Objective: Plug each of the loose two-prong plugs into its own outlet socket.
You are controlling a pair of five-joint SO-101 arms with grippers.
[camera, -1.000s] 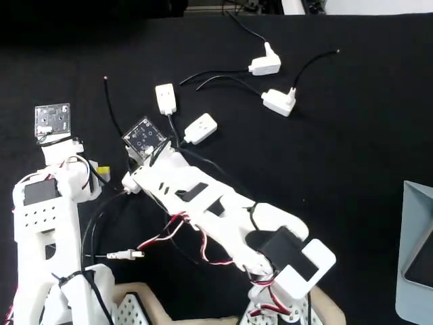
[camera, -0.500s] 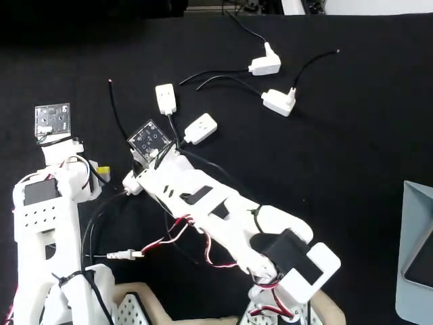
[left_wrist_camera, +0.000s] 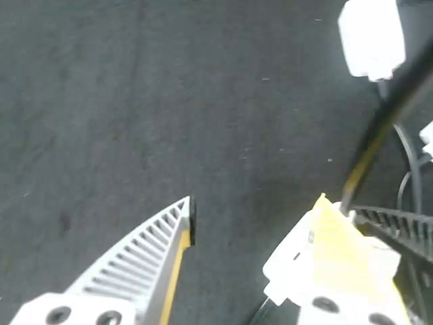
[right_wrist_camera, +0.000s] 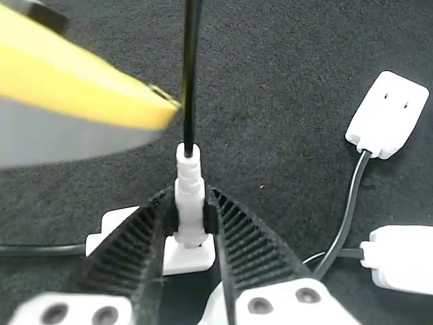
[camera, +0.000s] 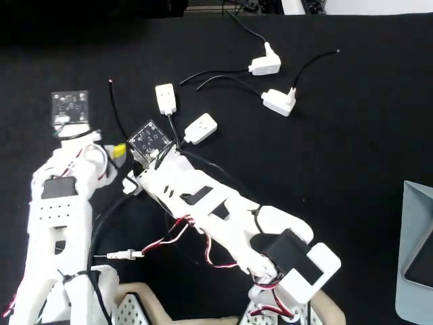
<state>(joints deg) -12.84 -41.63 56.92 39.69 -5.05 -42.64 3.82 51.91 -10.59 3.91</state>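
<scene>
- The left gripper hovers low over bare cloth with its fingers spread wide and nothing between them. It sits just beside the right arm's claw, probably waiting to take or steady the cord.
- A thin black cord runs from its red-tipped free end towards the two claws. It looks slack, so it should trail rather than pull.
- The right gripper is clamped on a white connector, pinching the narrow collar where the cord enters. That grip leaves the flat body free below the fingers. I cannot tell whether the body carries prongs or slots.
- Two outlet sockets lie close to that claw. The upper socket shows its two slots in the right wrist view. The lower socket lies slanted just beside it, and neither has anything plugged in.
- Two plugs already seated in sockets rest well apart from the empty sockets. The far plug and the near plug both lie on their sides with cords curling away, and each is already inserted in its own socket.
- By my judgement, the task is well under way.
- The table is covered in matte black cloth, which should keep light parts from sliding.
- A grey tray-like object stands at the right edge, and cables lead off past the table's far side.
</scene>
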